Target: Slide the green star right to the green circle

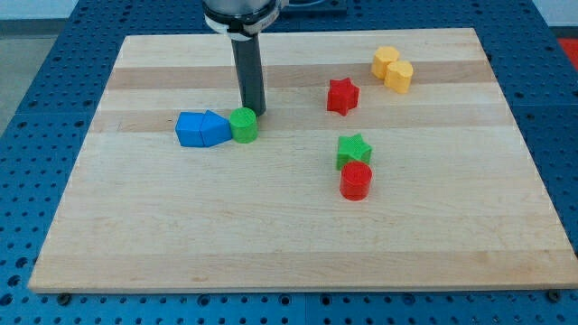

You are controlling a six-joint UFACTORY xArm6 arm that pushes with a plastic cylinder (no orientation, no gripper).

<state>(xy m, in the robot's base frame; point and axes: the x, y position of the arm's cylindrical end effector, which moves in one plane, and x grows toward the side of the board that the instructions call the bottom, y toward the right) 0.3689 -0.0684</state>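
The green star lies right of the board's middle, touching a red cylinder just below it. The green circle sits left of centre, touching the right end of a blue block. My tip rests on the board just above and slightly right of the green circle, almost touching it. The star is well to the right of the tip and a little lower.
A red star lies above the green star. A yellow block sits near the top right. The wooden board lies on a blue perforated table.
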